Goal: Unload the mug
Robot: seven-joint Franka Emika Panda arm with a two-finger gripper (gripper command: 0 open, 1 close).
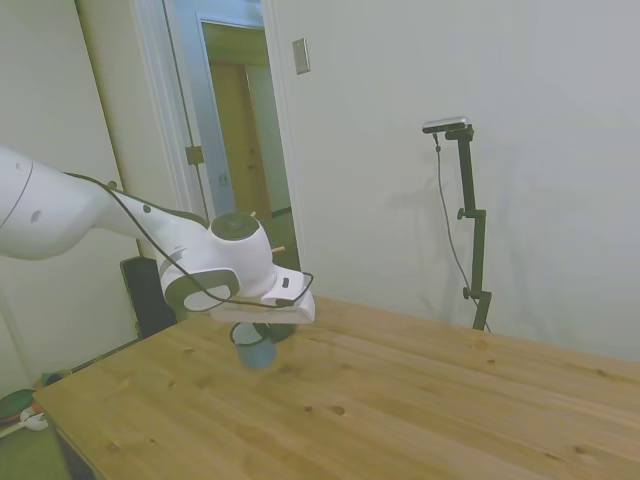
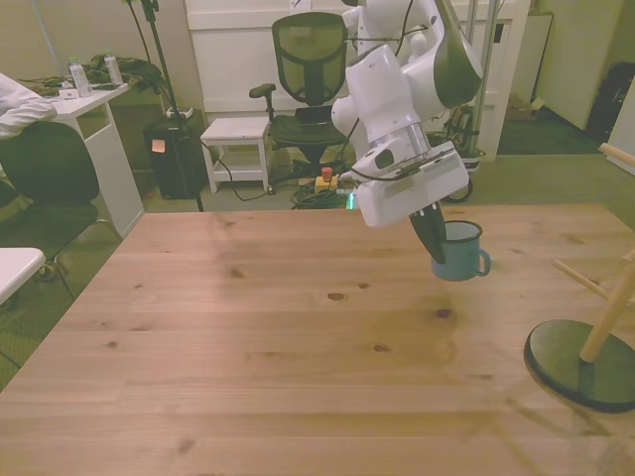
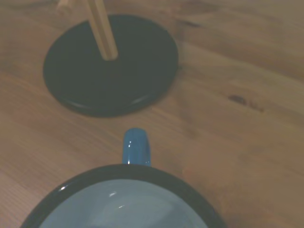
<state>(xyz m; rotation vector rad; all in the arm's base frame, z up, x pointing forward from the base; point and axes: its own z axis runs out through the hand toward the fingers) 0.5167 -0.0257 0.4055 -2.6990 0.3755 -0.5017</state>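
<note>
The light-blue mug (image 2: 463, 256) with a dark rim stands upright at or just above the wooden table (image 2: 248, 327), toward the front view's right, its handle pointing to that side. My gripper (image 2: 440, 253) comes down at a slant onto the rim's left side and is shut on it; one dark finger (image 2: 431, 234) shows outside the wall. From the side, the mug (image 1: 256, 351) hangs right under the gripper (image 1: 260, 335). The wrist view has the mug's rim and white inside (image 3: 123, 202) close up, with its blue handle (image 3: 136, 146) pointing at the stand.
A wooden pegged stand with a dark round base (image 2: 578, 365) sits by the table's edge at the front view's right, a short way from the mug; the base (image 3: 111, 64) fills part of the wrist view. An office chair (image 2: 310, 59), a stool and a desk lie beyond the table.
</note>
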